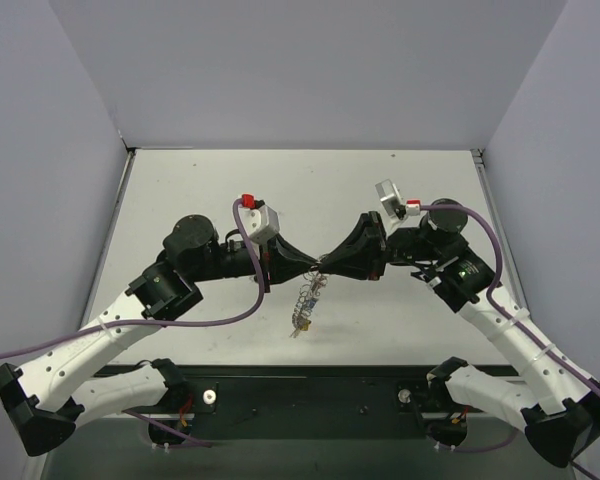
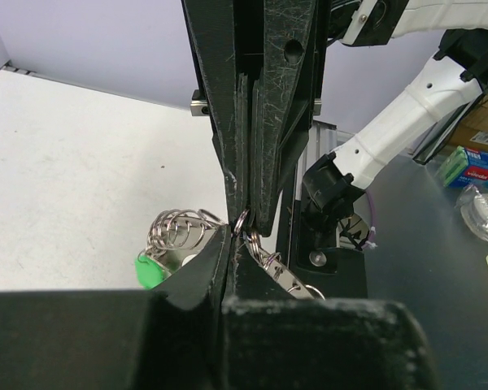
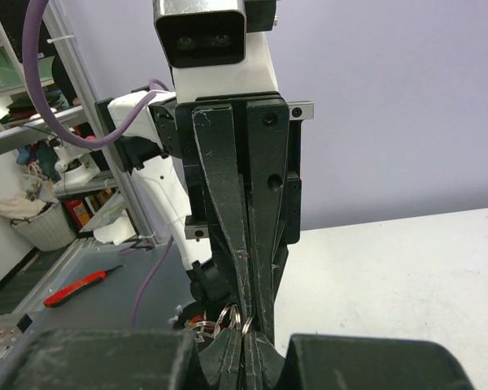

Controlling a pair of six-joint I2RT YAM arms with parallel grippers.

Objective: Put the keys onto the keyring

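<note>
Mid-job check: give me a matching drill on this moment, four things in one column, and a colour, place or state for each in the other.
Things:
1. left gripper
2. keyring
3. plastic key head
4. hand tool

States:
A. red handle, lying on the dark bench off the table
B. green
C. shut, tip to tip with the right gripper
D. silvery coils dangling from the meeting gripper tips

Pairs: 1-C, 2-D, 3-B, 4-A

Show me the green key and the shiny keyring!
green key (image 2: 149,270): left wrist view, on its plastic head.
keyring (image 2: 177,231): left wrist view, on its silvery coiled loops.
</note>
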